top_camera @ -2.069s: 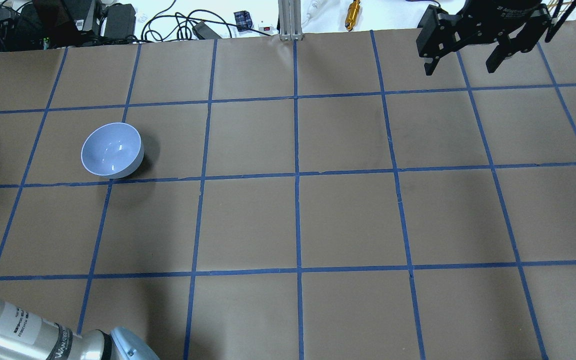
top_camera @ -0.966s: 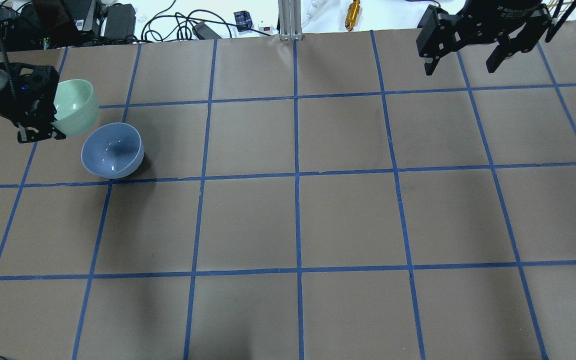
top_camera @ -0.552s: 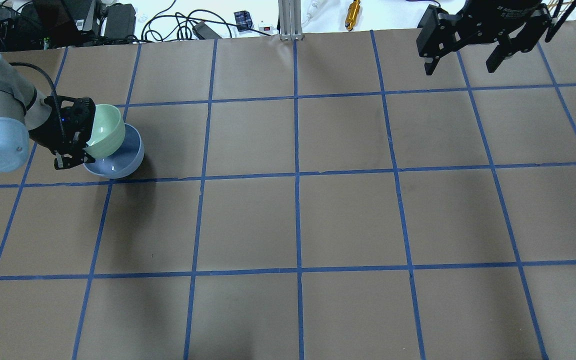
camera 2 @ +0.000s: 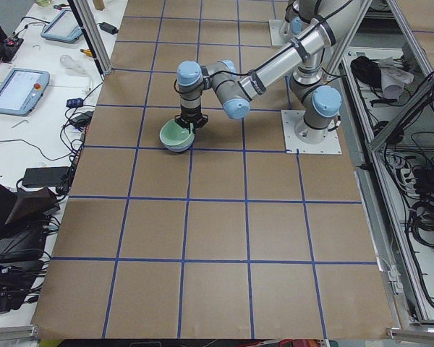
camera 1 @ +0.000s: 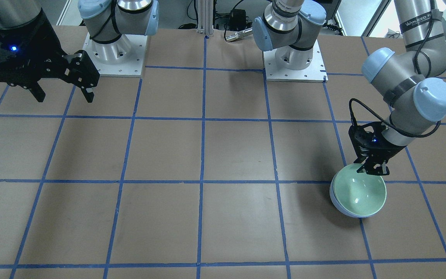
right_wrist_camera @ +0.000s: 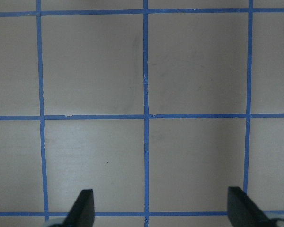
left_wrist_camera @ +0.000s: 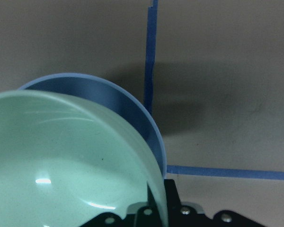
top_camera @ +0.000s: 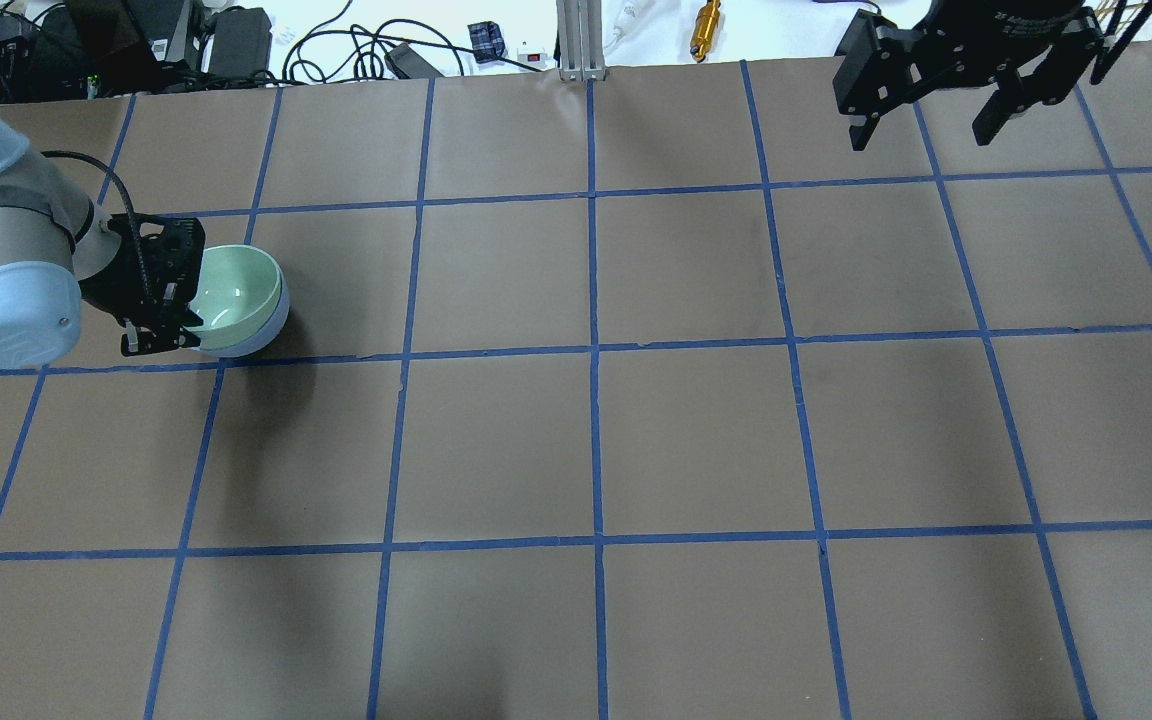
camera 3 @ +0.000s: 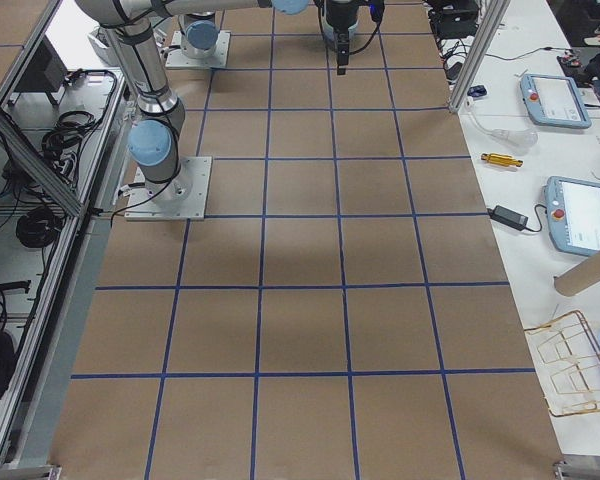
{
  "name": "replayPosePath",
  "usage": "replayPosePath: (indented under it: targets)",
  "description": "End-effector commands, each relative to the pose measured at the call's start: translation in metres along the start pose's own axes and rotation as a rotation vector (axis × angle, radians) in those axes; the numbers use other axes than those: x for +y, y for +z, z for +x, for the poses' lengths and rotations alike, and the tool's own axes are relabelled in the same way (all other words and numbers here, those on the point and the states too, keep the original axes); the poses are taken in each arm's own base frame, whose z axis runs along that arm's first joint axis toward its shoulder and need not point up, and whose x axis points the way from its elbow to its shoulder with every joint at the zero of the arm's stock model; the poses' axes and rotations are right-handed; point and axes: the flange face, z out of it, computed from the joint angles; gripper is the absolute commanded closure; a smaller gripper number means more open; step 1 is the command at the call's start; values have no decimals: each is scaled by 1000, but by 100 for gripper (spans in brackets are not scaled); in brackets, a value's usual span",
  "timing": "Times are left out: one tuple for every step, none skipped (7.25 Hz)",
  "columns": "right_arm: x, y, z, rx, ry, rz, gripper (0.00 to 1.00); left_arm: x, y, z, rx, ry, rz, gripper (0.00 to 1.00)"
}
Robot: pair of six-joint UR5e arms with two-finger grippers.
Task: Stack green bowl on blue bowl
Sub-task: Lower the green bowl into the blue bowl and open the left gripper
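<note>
The green bowl sits inside the blue bowl on the table's left side. In the front-facing view the green bowl fills the blue bowl, whose rim shows around it. My left gripper is opening to release the green bowl's rim at its left edge; it also shows in the front-facing view. The left wrist view shows the green bowl tilted slightly within the blue bowl. My right gripper is open and empty, high over the far right; its fingertips show apart.
The table is brown paper with a blue tape grid. Cables and boxes lie beyond the far edge. The two arm bases stand on white plates on the robot's side.
My left arm came in with the green bowl from the far left, moved it right and down, and lowered it into the blue bowl. The right arm has not moved.
</note>
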Motion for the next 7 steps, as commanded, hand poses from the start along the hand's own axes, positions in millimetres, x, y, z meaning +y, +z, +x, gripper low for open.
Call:
replayPosePath:
  targets:
    - [0, 0, 0, 0, -1, -1, 0, 3, -55, -15, 43, -70, 28, 0]
    - [0, 0, 0, -1, -1, -1, 0, 4, -109, -19, 94, -106, 38, 0]
    - [0, 0, 0, 0, -1, -1, 0, 2, -158, -14, 154, -220, 46, 0]
    - [0, 0, 0, 0, 0, 1, 0, 0, -193, -13, 126, -307, 22, 0]
    - [0, 0, 0, 0, 0, -1, 0, -4, -216, -9, 84, -433, 11, 0]
    - [0, 0, 0, 0, 0, -1, 0, -15, -228, 0, 72, -654, -2, 0]
    - [0, 0, 0, 0, 0, -1, 0, -27, -236, 13, 85, -879, -9, 0]
